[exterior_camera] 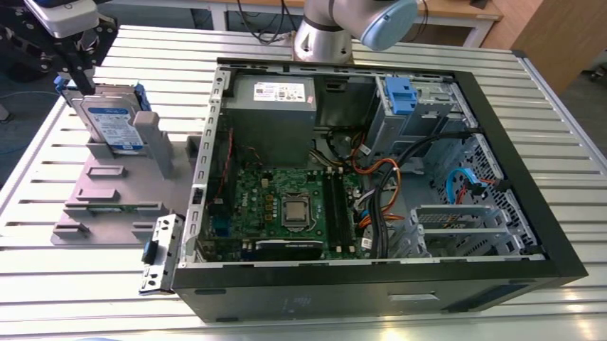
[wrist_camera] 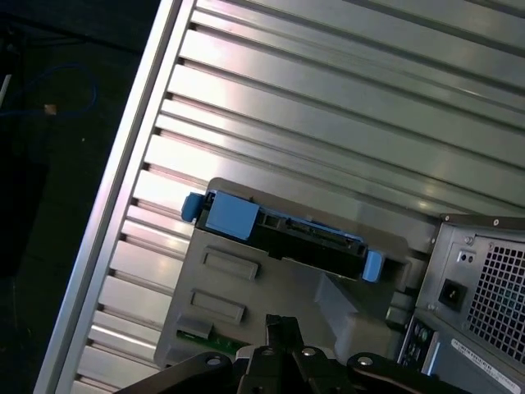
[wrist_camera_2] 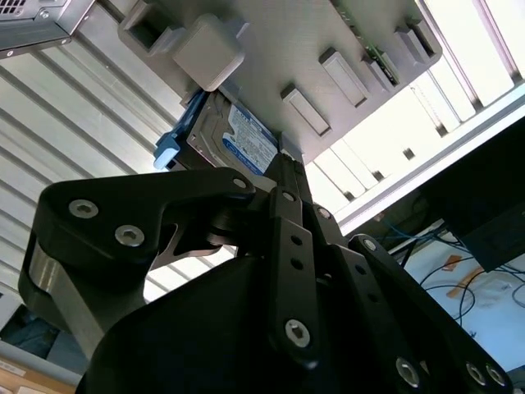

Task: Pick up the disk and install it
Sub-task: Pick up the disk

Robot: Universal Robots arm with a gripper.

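The disk [exterior_camera: 110, 122] stands on edge in a grey holder [exterior_camera: 114, 192] at the exterior view's left, beside the open computer case. It is silver-grey with a white-and-blue label and blue rails. My gripper [exterior_camera: 79, 77] hangs just above its upper far corner, black fingers together and nothing held. In the first wrist view the disk's top edge [wrist_camera: 283, 238] with blue end tabs lies beyond the fingertips [wrist_camera: 279, 328]. In the second wrist view the labelled face [wrist_camera_2: 246, 139] shows just past the shut fingers [wrist_camera_2: 285, 168].
The open black computer case [exterior_camera: 531, 234] lies on the slatted aluminium table [exterior_camera: 578, 142], with motherboard [exterior_camera: 284, 206], power supply [exterior_camera: 275, 96] and a drive bay holding a blue clip [exterior_camera: 399, 96]. The arm's base [exterior_camera: 328, 35] stands behind the case. A metal bracket [exterior_camera: 161, 252] lies by the case's front corner.
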